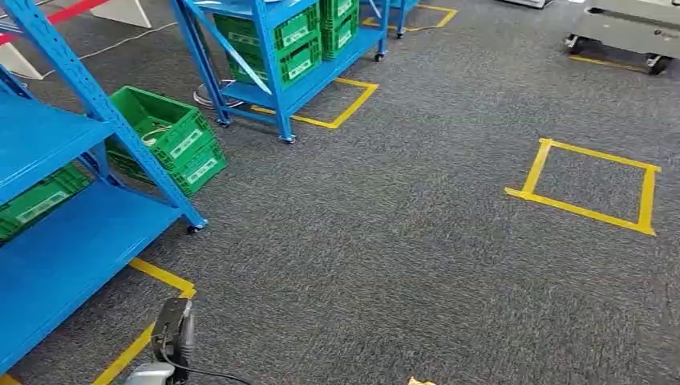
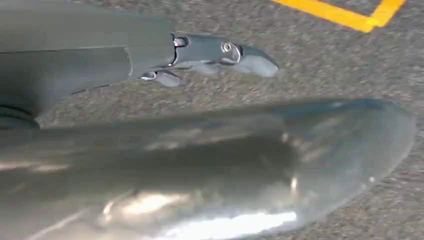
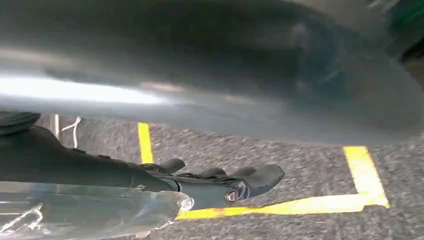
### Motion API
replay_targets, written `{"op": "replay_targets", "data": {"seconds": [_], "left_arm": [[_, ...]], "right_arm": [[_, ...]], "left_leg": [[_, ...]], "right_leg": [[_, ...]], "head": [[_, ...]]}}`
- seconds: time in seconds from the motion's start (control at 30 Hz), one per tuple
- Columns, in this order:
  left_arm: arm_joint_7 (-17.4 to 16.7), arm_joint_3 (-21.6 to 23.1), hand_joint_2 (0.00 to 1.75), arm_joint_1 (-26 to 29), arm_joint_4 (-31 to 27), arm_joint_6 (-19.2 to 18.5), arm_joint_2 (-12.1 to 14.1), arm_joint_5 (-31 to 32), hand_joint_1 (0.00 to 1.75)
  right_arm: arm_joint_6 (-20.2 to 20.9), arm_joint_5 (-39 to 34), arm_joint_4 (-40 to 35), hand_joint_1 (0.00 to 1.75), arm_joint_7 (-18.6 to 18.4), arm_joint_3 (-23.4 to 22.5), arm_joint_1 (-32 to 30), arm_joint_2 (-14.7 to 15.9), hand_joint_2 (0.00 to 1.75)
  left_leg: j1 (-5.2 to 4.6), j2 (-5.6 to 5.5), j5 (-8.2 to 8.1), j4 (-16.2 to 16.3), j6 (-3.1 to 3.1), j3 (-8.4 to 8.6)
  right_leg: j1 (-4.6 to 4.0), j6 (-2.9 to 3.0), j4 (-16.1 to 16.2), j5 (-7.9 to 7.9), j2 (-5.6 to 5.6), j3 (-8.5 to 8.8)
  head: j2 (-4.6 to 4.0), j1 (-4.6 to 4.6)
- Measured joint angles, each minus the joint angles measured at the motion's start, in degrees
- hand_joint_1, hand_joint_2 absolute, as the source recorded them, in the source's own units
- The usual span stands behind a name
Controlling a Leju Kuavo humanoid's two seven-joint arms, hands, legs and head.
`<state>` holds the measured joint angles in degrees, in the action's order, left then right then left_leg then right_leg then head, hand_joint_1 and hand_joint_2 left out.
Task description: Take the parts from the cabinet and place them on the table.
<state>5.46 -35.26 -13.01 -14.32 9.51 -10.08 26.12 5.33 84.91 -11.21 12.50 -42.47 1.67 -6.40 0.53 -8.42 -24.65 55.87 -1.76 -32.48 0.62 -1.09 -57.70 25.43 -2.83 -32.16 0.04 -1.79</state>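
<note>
My left hand [image 2: 220, 54] hangs over the grey carpet with its fingers stretched out and nothing in them. In the head view, part of my left arm [image 1: 172, 338] comes in at the bottom edge beside the blue cabinet [image 1: 56, 241]. My right hand [image 3: 220, 181] hangs low over the carpet, and a clear plastic piece sits back at the wrist, not held in its open dark fingers. A small yellowish tip [image 1: 420, 382] pokes in at the head view's bottom edge. Green crates [image 1: 40, 199] sit on the floor behind the cabinet.
Two stacked green crates [image 1: 170, 138] stand on the floor by the cabinet's leg. A second blue rack [image 1: 281, 48] with green crates stands behind. Yellow tape squares [image 1: 592, 186] mark the carpet. A grey wheeled cart [image 1: 625, 28] is at the far right.
</note>
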Motion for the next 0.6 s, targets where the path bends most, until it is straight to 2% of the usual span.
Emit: {"op": "replay_targets", "data": {"seconds": [0.03,0.07,0.1,0.17,0.2,0.23,0.27,0.3,0.33,0.37,0.4,0.43,0.5,0.53,0.57,0.6], "left_arm": [[0.0,0.0,0.00,0.1,0.0,0.2,0.1,-0.1,0.00],[0.0,0.0,0.00,0.1,0.0,0.3,0.1,-0.1,0.00],[0.0,0.0,0.00,-0.1,0.0,0.2,0.1,0.0,0.00],[0.0,0.0,0.00,0.1,0.0,0.1,0.1,-0.1,0.00],[0.0,0.0,0.00,0.4,0.0,0.1,0.2,-0.4,0.00],[0.0,0.0,0.00,0.7,0.0,-0.2,0.5,-0.4,0.00],[0.0,0.0,0.00,0.8,-0.1,-0.4,0.7,-0.4,0.00],[0.1,0.0,0.00,0.9,-0.1,-0.5,0.9,-0.5,0.00],[0.1,0.0,0.00,0.9,-0.2,-0.5,1.0,-0.6,0.00],[0.1,0.0,0.00,0.6,-0.2,-0.8,1.0,-0.7,0.00],[0.2,0.0,0.00,0.4,-0.2,-0.9,1.0,-0.8,0.00],[0.2,0.0,0.00,0.6,-0.2,-1.1,1.1,-0.8,0.00],[0.2,0.0,0.00,1.3,-0.2,-1.3,1.5,-0.6,0.00],[0.2,0.0,0.00,1.5,-0.2,-1.4,1.7,-0.5,0.00],[0.2,0.0,0.00,1.4,-0.3,-1.6,2.0,-0.4,0.00],[0.2,0.0,0.00,1.2,-0.3,-1.8,2.0,-0.3,0.00]], "right_arm": [[0.0,0.0,0.0,0.00,0.0,0.0,0.1,0.0,0.00],[0.0,0.0,0.0,0.00,0.0,0.0,0.0,0.0,0.00],[-0.1,-0.1,0.0,0.00,0.0,0.0,-0.1,0.0,0.00],[0.0,0.0,0.0,0.00,0.1,0.0,-0.2,0.0,0.00],[0.0,0.0,0.0,0.00,0.1,0.0,-0.2,0.0,0.00],[0.0,0.1,0.0,0.00,0.2,0.0,-0.2,0.0,0.00],[0.1,0.1,0.0,0.00,0.2,0.0,-0.2,0.0,0.00],[0.1,0.2,0.0,0.00,0.2,0.0,-0.1,0.0,0.00],[0.1,0.2,0.0,0.00,0.3,0.0,-0.1,0.0,0.00],[0.1,0.3,0.0,0.00,0.3,0.0,-0.1,0.0,0.00],[0.1,0.3,0.0,0.00,0.4,0.0,-0.1,0.0,0.00],[0.1,0.4,0.0,0.00,0.5,0.0,-0.1,0.1,0.00],[0.1,0.4,0.0,0.00,0.5,0.0,0.2,0.1,0.00],[0.1,0.5,0.0,0.00,0.5,0.0,0.2,0.1,0.00],[0.0,0.5,0.0,0.00,0.6,0.0,0.2,0.1,0.00],[0.0,0.5,0.0,0.00,0.6,0.0,-0.1,0.1,0.00]], "left_leg": [[-0.12,2.79,-0.90,0.7,-0.08,-0.31],[-0.24,5.28,-2.84,3.0,-0.26,-1.52],[-0.20,6.69,-5.31,7.3,-0.49,-3.60],[-0.11,7.56,-8.88,16.1,-0.82,-7.66],[-0.09,7.64,-8.91,17.8,-0.97,-8.44],[-0.03,7.70,-7.53,16.7,-1.06,-7.69],[0.02,7.87,-5.25,13.3,-1.10,-5.78],[0.01,8.80,-2.89,8.5,-1.12,-3.12],[-0.01,10.97,-1.09,3.8,-1.15,-0.35],[-0.23,14.24,-1.05,0.6,-1.37,1.32],[-0.32,13.07,-1.20,0.3,-0.12,1.02],[-0.38,12.54,-1.16,0.4,0.20,0.76],[-0.54,11.06,-1.04,0.3,1.00,0.63],[-0.18,10.45,-0.73,0.2,1.47,0.62],[-0.11,9.81,-0.59,0.2,1.73,0.53],[-0.11,9.06,-0.41,0.2,2.01,0.41]], "right_leg": [[0.09,0.41,0.4,-0.28,0.93,0.10],[0.04,0.75,0.6,-0.42,1.56,0.06],[-0.04,0.81,0.6,-0.45,2.44,-0.12],[-0.13,0.82,0.6,-0.46,4.13,-0.40],[-0.12,0.83,0.6,-0.47,4.96,-0.49],[-0.10,0.81,0.6,-0.48,5.79,-0.50],[-0.05,0.77,0.6,-0.48,6.59,-0.48],[0.01,0.69,0.5,-0.48,7.34,-0.42],[0.00,0.44,0.4,-0.43,7.92,-0.31],[-0.61,-0.06,0.1,-0.23,8.47,-0.38],[-0.74,-0.41,-0.3,-0.10,9.24,-0.61],[-0.81,-0.65,-0.2,-0.13,9.86,-0.51],[-0.63,-1.09,0.0,-0.11,11.32,0.02],[-0.24,-1.76,-0.4,0.45,9.25,-0.47],[-0.23,-1.99,-2.6,2.35,5.86,-1.05],[-0.21,-2.02,-6.4,4.62,4.46,-2.62]], "head": [[0.00,0.07],[0.00,-0.48],[0.00,-0.52],[0.00,-0.50],[0.00,-0.55],[0.00,-0.57],[0.00,-0.55],[0.00,-0.55],[0.00,-0.57],[0.00,-0.74],[0.02,-0.62],[0.02,-0.30],[0.02,-0.35],[0.02,-0.39],[0.02,-0.02],[0.02,0.11]]}}
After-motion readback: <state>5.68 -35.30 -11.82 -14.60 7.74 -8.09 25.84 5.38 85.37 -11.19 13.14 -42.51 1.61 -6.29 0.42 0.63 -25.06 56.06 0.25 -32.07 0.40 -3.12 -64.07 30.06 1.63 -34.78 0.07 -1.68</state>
